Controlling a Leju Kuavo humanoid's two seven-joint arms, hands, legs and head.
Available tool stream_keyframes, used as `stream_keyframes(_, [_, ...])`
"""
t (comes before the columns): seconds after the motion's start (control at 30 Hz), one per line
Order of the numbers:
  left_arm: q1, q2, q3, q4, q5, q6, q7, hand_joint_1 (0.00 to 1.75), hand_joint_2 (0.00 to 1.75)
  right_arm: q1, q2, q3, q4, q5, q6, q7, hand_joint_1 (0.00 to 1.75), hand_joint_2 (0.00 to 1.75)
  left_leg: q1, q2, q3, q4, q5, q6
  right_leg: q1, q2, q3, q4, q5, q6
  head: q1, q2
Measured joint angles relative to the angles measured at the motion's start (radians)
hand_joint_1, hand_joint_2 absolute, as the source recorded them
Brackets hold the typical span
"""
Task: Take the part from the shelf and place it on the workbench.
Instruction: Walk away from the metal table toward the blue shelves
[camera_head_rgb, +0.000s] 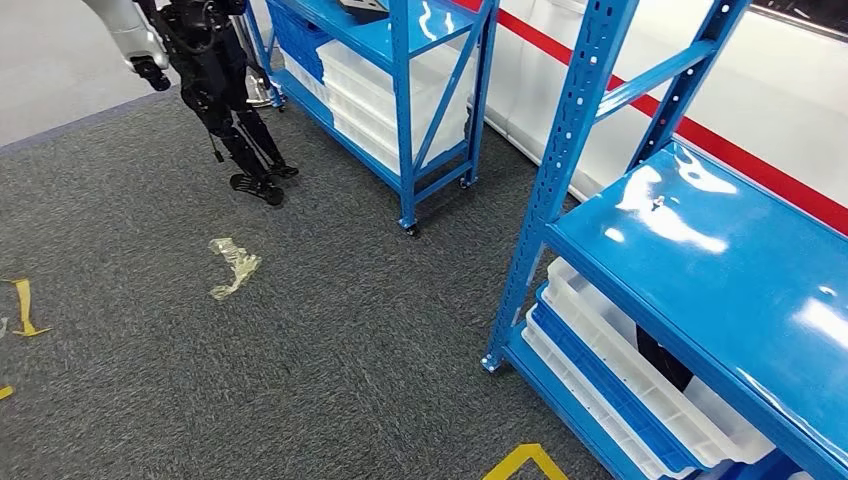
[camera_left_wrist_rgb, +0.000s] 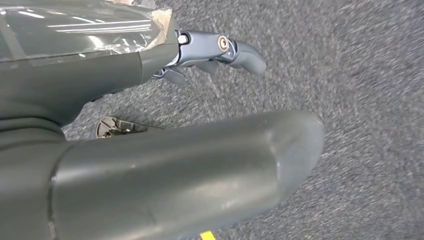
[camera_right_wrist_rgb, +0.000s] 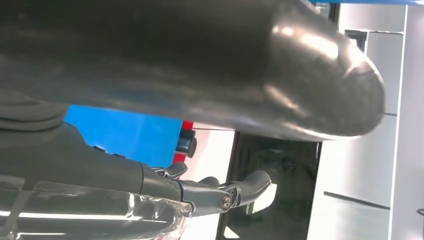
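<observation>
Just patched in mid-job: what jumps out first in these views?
The glossy blue shelf at right in the head view, with white trays stacked beneath it. A second blue rack stands farther back, and another dark robot stands on the grey carpet at upper left. Both hands, left hand and right hand, hold nothing.

In the head view, the near shelf is cut off by the right and bottom edges. At upper left, another robot loses its upper body to the top edge. A small object on the near shelf is too small to tell.
</observation>
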Motion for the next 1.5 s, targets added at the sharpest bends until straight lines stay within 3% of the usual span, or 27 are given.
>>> stream_keyframes(0.03, [0.003, 0.0, 0.0, 0.0, 0.001, 0.001, 0.002, 0.0, 0.0, -0.002, 0.0, 0.001, 0.001, 0.0, -0.001, -0.001, 0.0, 0.0, 0.0, -0.006, -0.028, 0.043, -0.008, 0.0, 0.002, 0.013, 0.001, 0.0, 0.0, -0.001, 0.0, 0.0])
stream_keyframes(0.07, [0.005, 0.0, 0.0, 0.0, 0.004, 0.001, 0.003, 0.0, 0.0, -0.003, 0.001, 0.002, 0.003, 0.0, -0.003, -0.002, 0.0, 0.0, 0.0, -0.009, -0.041, 0.054, 0.004, 0.001, 0.004, 0.026, 0.002, 0.0, -0.001, -0.002, 0.0, 0.0])
stream_keyframes(0.13, [0.009, 0.0, 0.001, -0.004, 0.011, 0.002, 0.007, 0.0, 0.0, -0.008, 0.002, 0.007, 0.006, 0.001, -0.006, -0.004, 0.0, 0.0, 0.003, -0.018, -0.014, -0.031, 0.074, 0.003, 0.004, 0.052, 0.005, 0.001, -0.001, -0.002, -0.001, 0.0])
stream_keyframes(0.2, [0.013, 0.0, 0.003, -0.013, 0.019, 0.001, 0.015, 0.0, 0.0, -0.019, 0.003, 0.022, 0.008, 0.01, -0.018, -0.008, 0.0, 0.0, 0.007, -0.051, 0.033, -0.147, 0.13, 0.005, 0.007, 0.076, 0.005, 0.004, -0.002, 0.003, 0.0, 0.0])
stream_keyframes(0.27, [0.02, 0.001, 0.007, -0.029, 0.024, -0.001, 0.026, 0.0, 0.0, -0.029, 0.005, 0.048, 0.008, 0.028, -0.037, -0.011, 0.0, 0.0, 0.003, -0.068, 0.051, -0.193, 0.141, 0.01, 0.01, 0.095, -0.002, 0.005, 0.0, 0.014, 0.0, 0.0])
stream_keyframes(0.33, [0.025, 0.001, 0.011, -0.049, 0.026, -0.003, 0.036, 0.0, 0.0, -0.036, 0.009, 0.074, 0.008, 0.05, -0.058, -0.011, 0.0, 0.0, -0.001, -0.047, 0.052, -0.2, 0.147, 0.025, 0.008, 0.11, -0.01, 0.002, 0.004, 0.027, 0.001, 0.0])
stream_keyframes(0.37, [0.026, 0.001, 0.013, -0.058, 0.026, -0.003, 0.041, 0.0, 0.0, -0.038, 0.011, 0.085, 0.007, 0.059, -0.067, -0.01, 0.0, 0.0, -0.001, -0.037, 0.055, -0.205, 0.152, 0.034, 0.008, 0.102, -0.016, 0.008, 0.001, 0.031, 0.001, 0.0])
stream_keyframes(0.43, [0.029, 0.0, 0.017, -0.075, 0.023, -0.003, 0.049, 0.0, 0.0, -0.048, 0.012, 0.106, 0.008, 0.069, -0.081, -0.008, 0.0, 0.0, 0.0, -0.014, 0.058, -0.215, 0.161, 0.048, 0.011, 0.058, -0.045, 0.07, -0.03, 0.03, 0.005, 0.0])
stream_keyframes(0.5, [0.036, 0.0, 0.023, -0.087, 0.02, -0.003, 0.057, 0.0, 0.0, -0.06, 0.01, 0.127, 0.01, 0.073, -0.09, -0.006, 0.0, 0.0, -0.004, 0.011, 0.058, -0.217, 0.162, 0.053, 0.012, 0.015, -0.104, 0.19, -0.085, 0.023, 0.009, 0.0])
stream_keyframes(0.57, [0.041, 0.001, 0.031, -0.097, 0.018, -0.002, 0.064, 0.0, 0.0, -0.067, 0.007, 0.147, 0.015, 0.074, -0.097, -0.004, 0.0, 0.0, -0.005, 0.037, 0.056, -0.216, 0.162, 0.052, 0.009, 0.002, -0.139, 0.265, -0.108, 0.028, 0.009, 0.0])
stream_keyframes(0.6, [0.042, 0.001, 0.033, -0.101, 0.017, -0.002, 0.067, 0.0, 0.0, -0.07, 0.006, 0.155, 0.018, 0.075, -0.099, -0.003, 0.0, 0.0, -0.005, 0.049, 0.056, -0.216, 0.161, 0.051, 0.006, -0.004, -0.131, 0.253, -0.099, 0.034, 0.009, 0.0])
stream_keyframes(0.63, [0.043, 0.001, 0.035, -0.104, 0.016, -0.002, 0.068, 0.0, 0.0, -0.074, 0.005, 0.162, 0.02, 0.075, -0.101, -0.002, 0.0, 0.0, -0.005, 0.06, 0.057, -0.216, 0.16, 0.049, 0.004, -0.012, -0.103, 0.203, -0.079, 0.042, 0.009, 0.0])
stream_keyframes(0.7, [0.045, 0.002, 0.04, -0.109, 0.015, -0.003, 0.071, 0.0, 0.0, -0.086, 0.002, 0.176, 0.022, 0.075, -0.103, 0.001, 0.0, 0.0, -0.008, 0.08, 0.062, -0.215, 0.154, 0.041, 0.003, -0.057, -0.031, 0.071, -0.035, 0.051, 0.009, 0.0])
stream_keyframes(0.77, [0.048, 0.002, 0.044, -0.114, 0.014, -0.005, 0.074, 0.0, 0.0, -0.101, -0.002, 0.192, 0.025, 0.077, -0.105, 0.005, 0.0, 0.0, -0.013, 0.1, 0.07, -0.214, 0.145, 0.028, 0.01, -0.086, 0.004, 0.006, -0.014, 0.042, 0.006, 0.0])
stream_keyframes(0.83, [0.049, 0.002, 0.047, -0.12, 0.013, -0.006, 0.076, 0.0, 0.0, -0.11, -0.004, 0.203, 0.028, 0.079, -0.106, 0.009, 0.0, 0.0, -0.012, 0.119, 0.08, -0.217, 0.139, 0.014, 0.014, -0.066, 0.005, 0.002, -0.01, 0.027, 0.003, 0.0])
stream_keyframes(0.87, [0.048, 0.001, 0.048, -0.123, 0.013, -0.006, 0.076, 0.0, 0.0, -0.112, -0.006, 0.206, 0.029, 0.08, -0.108, 0.01, 0.0, 0.0, -0.009, 0.11, 0.083, -0.214, 0.134, 0.008, 0.01, -0.054, 0.006, 0.001, -0.009, 0.021, 0.002, 0.0])
stream_keyframes(0.93, [0.05, 0.0, 0.05, -0.129, 0.01, -0.01, 0.079, 0.0, 0.0, -0.12, -0.009, 0.213, 0.031, 0.081, -0.116, 0.013, 0.0, 0.0, -0.004, 0.058, 0.063, -0.161, 0.097, -0.002, 0.001, -0.032, 0.011, -0.003, -0.004, 0.006, 0.0, 0.0])
stream_keyframes(1.0, [0.057, 0.0, 0.054, -0.135, 0.003, -0.014, 0.087, 0.0, 0.0, -0.128, -0.014, 0.225, 0.035, 0.081, -0.127, 0.015, 0.0, 0.0, -0.002, 0.005, 0.002, -0.039, 0.035, -0.004, 0.002, -0.008, 0.009, -0.003, -0.002, -0.005, -0.003, 0.0])
stream_keyframes(1.07, [0.064, -0.002, 0.056, -0.141, -0.002, -0.017, 0.093, 0.0, 0.0, -0.129, -0.017, 0.234, 0.04, 0.081, -0.134, 0.017, 0.0, 0.0, -0.002, -0.008, -0.054, 0.056, 0.009, -0.004, 0.005, 0.018, 0.009, -0.002, -0.003, -0.007, -0.004, 0.0])
stream_keyframes(1.1, [0.066, -0.003, 0.057, -0.144, -0.004, -0.018, 0.096, 0.0, 0.0, -0.129, -0.018, 0.236, 0.042, 0.081, -0.137, 0.017, 0.0, 0.0, -0.002, -0.009, -0.062, 0.057, 0.024, -0.003, 0.006, 0.03, 0.01, -0.002, -0.003, -0.007, -0.004, 0.0])
stream_keyframes(1.17, [0.067, -0.004, 0.058, -0.153, -0.011, -0.021, 0.103, 0.0, 0.0, -0.13, -0.02, 0.239, 0.045, 0.081, -0.144, 0.019, 0.0, 0.0, 0.0, -0.022, -0.03, -0.037, 0.096, 0.002, 0.006, 0.055, 0.013, -0.001, -0.003, -0.006, -0.004, 0.0])
stream_keyframes(1.23, [0.067, -0.004, 0.061, -0.162, -0.018, -0.022, 0.111, 0.0, 0.0, -0.133, -0.02, 0.246, 0.047, 0.083, -0.151, 0.023, 0.0, 0.0, 0.003, -0.062, 0.017, -0.156, 0.152, 0.005, 0.01, 0.078, 0.011, 0.001, -0.004, -0.002, -0.003, 0.0])
stream_keyframes(1.3, [0.067, -0.005, 0.067, -0.168, -0.023, -0.022, 0.117, 0.0, 0.0, -0.138, -0.021, 0.253, 0.048, 0.087, -0.155, 0.028, 0.0, 0.0, 0.0, -0.08, 0.034, -0.2, 0.163, 0.01, 0.012, 0.099, 0.004, 0.001, -0.003, 0.009, -0.002, 0.0])
stream_keyframes(1.37, [0.066, -0.008, 0.073, -0.177, -0.027, -0.021, 0.12, 0.0, 0.0, -0.142, -0.022, 0.257, 0.049, 0.094, -0.156, 0.032, 0.0, 0.0, -0.004, -0.056, 0.04, -0.208, 0.168, 0.023, 0.009, 0.109, -0.005, 0.001, -0.001, 0.021, -0.002, 0.0])
stream_keyframes(1.43, [0.065, -0.011, 0.079, -0.185, -0.031, -0.02, 0.122, 0.0, 0.0, -0.148, -0.024, 0.26, 0.051, 0.1, -0.158, 0.036, 0.0, 0.0, -0.002, -0.031, 0.048, -0.218, 0.175, 0.038, 0.011, 0.067, -0.027, 0.038, -0.021, 0.025, 0.0, 0.0])
stream_keyframes(1.5, [0.067, -0.014, 0.084, -0.188, -0.033, -0.021, 0.123, 0.0, 0.0, -0.159, -0.026, 0.265, 0.055, 0.103, -0.159, 0.039, 0.0, 0.0, -0.003, -0.006, 0.05, -0.222, 0.178, 0.046, 0.013, 0.015, -0.079, 0.143, -0.07, 0.02, 0.004, 0.0])
